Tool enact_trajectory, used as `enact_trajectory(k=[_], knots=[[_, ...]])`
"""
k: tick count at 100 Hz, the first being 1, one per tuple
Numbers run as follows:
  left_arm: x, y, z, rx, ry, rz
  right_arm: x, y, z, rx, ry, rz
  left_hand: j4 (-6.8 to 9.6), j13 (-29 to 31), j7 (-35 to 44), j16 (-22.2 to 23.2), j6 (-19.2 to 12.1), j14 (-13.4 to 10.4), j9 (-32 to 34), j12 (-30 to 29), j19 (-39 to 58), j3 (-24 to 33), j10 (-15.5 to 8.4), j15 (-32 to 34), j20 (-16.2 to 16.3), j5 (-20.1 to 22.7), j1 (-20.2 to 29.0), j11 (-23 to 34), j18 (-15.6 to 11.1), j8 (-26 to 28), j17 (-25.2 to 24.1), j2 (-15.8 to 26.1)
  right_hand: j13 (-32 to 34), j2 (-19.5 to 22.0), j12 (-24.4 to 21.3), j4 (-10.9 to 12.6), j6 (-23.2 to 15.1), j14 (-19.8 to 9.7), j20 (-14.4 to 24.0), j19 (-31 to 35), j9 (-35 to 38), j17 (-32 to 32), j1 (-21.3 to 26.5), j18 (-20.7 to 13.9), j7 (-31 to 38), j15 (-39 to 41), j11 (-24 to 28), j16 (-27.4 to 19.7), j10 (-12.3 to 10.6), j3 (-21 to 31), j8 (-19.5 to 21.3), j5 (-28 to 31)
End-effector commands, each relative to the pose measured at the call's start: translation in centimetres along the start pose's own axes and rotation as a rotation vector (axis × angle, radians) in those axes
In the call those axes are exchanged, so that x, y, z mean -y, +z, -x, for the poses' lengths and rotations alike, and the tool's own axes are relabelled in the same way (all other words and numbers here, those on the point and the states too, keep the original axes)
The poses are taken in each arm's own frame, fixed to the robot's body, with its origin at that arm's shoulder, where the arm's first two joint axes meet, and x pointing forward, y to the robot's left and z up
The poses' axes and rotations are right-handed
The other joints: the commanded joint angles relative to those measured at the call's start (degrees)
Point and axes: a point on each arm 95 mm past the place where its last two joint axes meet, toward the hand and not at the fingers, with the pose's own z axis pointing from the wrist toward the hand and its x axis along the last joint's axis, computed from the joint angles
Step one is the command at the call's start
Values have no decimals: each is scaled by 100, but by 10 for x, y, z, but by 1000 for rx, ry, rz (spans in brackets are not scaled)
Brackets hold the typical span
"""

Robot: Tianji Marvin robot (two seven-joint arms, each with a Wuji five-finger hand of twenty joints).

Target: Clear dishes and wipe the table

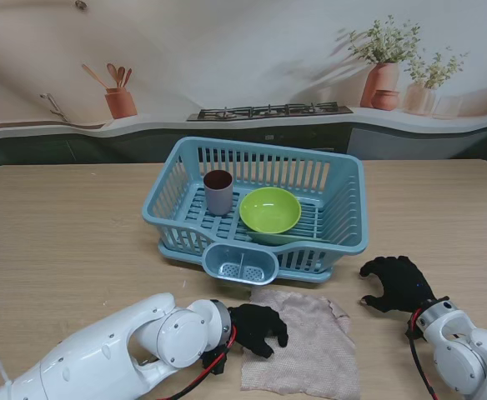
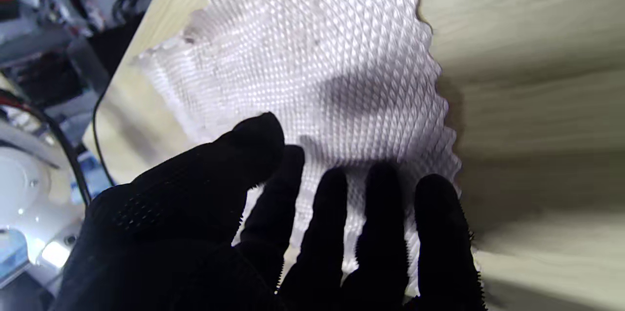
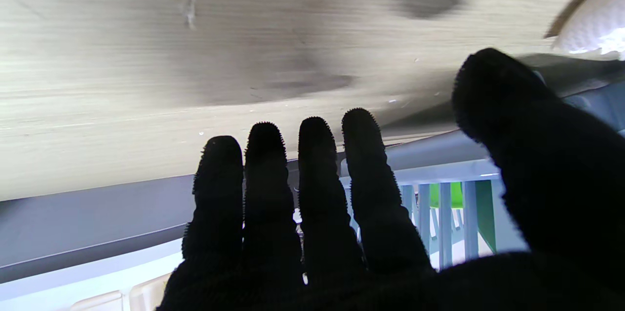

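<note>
A pinkish-beige cloth (image 1: pixel 306 342) lies flat on the wooden table (image 1: pixel 68 242), nearer to me than the blue dish rack (image 1: pixel 343 208). My left hand (image 1: pixel 256 329) rests on the cloth's left edge with its fingers spread and nothing gripped. In the left wrist view the black fingers (image 2: pixel 381 223) lie stretched over the woven cloth (image 2: pixel 312 57). In the rack stand a brown cup (image 1: pixel 218 192) and a green bowl (image 1: pixel 270 210). My right hand (image 1: pixel 398 283) is half open on the bare table, to the right of the cloth and just nearer to me than the rack. Its fingers (image 3: pixel 312 179) are bent.
The rack has a small cutlery holder (image 1: pixel 240 263) on its near side, close to the cloth's far edge. Through the rack's bars (image 3: pixel 442 233) the right wrist view catches a bit of the green bowl (image 3: pixel 442 195). A counter with pots runs behind the table.
</note>
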Motion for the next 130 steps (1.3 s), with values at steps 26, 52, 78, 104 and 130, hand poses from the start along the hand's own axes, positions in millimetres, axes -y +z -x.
enact_trajectory(k=[26,52,78,104,130], knots=[[-13,-18,46,138,75,41,1,-1,-2,0,1,-7,-199,284,-472,175,264,897,295,142,313,506,751,222,352,386,-171,126,455,-51,327,-817,-192,139,-81,-25,71,13,33,-47,-113,-84,36,19,-39,9,-35,-5,38,-132,67,-15],[-11,-28,48,49,98,-113,1,-1,-1,-1,-2,-8,-268,48,84,225,-280,265,-62,219,77,538,213,29,229,-244,-497,290,590,279,-174,-907,-196,171,-85,-9,43,10,55,-47,-103,-109,47,18,-37,28,-43,4,39,-171,72,30],[-8,-28,35,-46,98,-155,0,-1,-1,0,-3,-3,-281,-303,493,-254,-839,-368,-383,-44,-627,349,-456,-1018,-254,-668,-634,-195,720,354,-536,-814,-226,195,-85,-1,44,19,78,-49,-126,-134,55,14,-36,40,-45,11,57,-194,79,47],[-11,-12,35,1,91,-23,0,0,-1,-4,-1,-3,-262,-903,444,-866,-1372,-325,-989,-364,-1441,202,-816,-2350,-792,-1021,-602,-742,898,262,-831,-746,-230,209,-89,3,33,19,93,-60,-128,-140,50,0,-39,38,-52,9,67,-207,87,57],[-15,-11,45,104,162,76,0,0,-1,1,4,6,-270,251,482,-48,-704,723,-337,-84,347,865,79,-721,364,-256,-273,-216,1077,232,424,-1258,-258,258,-92,13,19,14,110,-68,-156,-171,41,29,-47,33,-62,8,72,-233,92,55]])
